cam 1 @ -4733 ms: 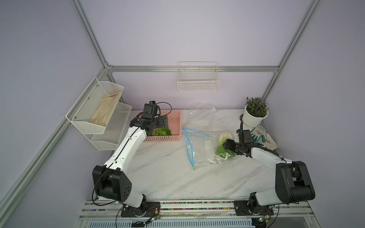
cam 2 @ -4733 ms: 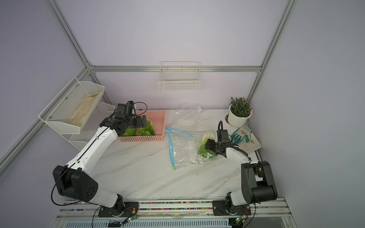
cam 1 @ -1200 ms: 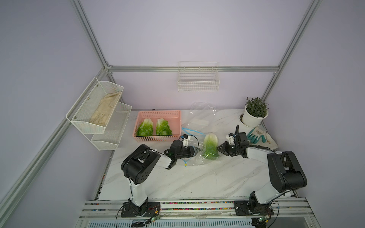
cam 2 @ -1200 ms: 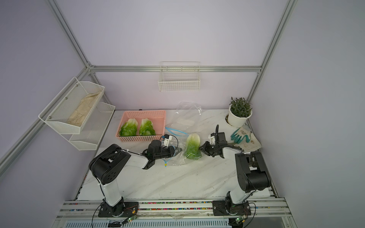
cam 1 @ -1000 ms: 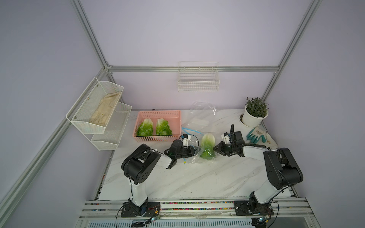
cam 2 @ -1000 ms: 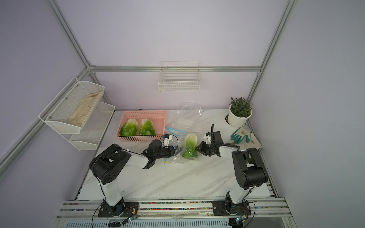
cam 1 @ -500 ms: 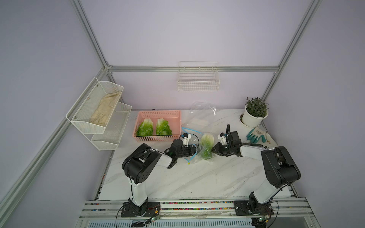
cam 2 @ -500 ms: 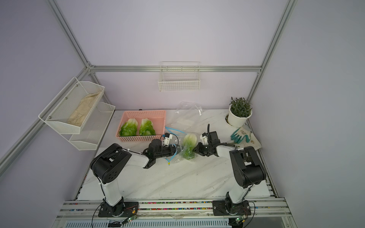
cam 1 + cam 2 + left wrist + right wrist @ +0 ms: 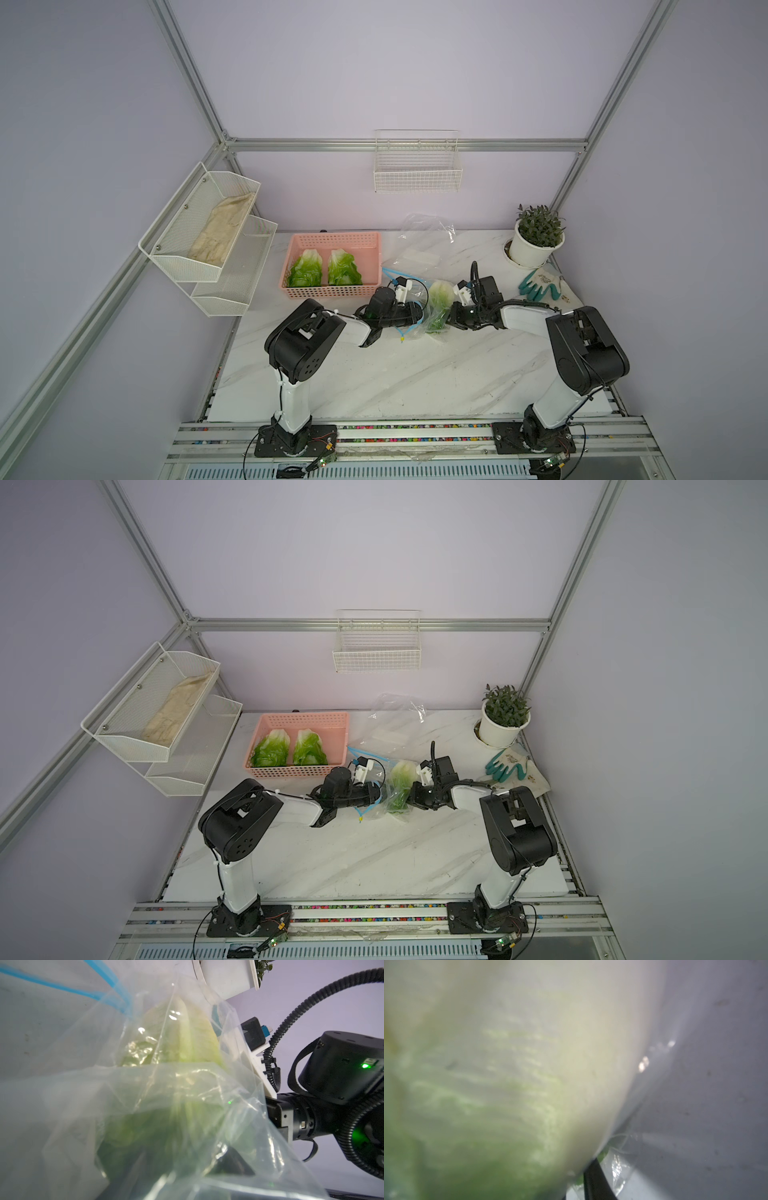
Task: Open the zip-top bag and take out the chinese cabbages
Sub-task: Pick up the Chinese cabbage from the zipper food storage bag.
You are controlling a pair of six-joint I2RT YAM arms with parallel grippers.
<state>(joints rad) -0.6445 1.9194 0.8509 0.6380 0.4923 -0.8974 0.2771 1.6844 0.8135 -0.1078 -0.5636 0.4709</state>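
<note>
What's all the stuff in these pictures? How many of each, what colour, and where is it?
chinese cabbages: three, green and white; two in the basket, one inside the zip-top bag.
zip-top bag: one, clear with blue zip; middle of the table.
second bag: one, clear; back of the table.
basket: one, pink; back left.
potted plant: one, dark leaves, white pot; back right corner.
glove: teal and white, count unclear; right edge.
wire basket: one, white; back wall.
shelf: one, white, two tiers; left wall.
cloth: one, beige; upper tier.
table: one, white marble.
arms: two, black and white.
left fingers: black; against the bag.
right fingers: black; seem to grip the bagged cabbage's leafy end.
</note>
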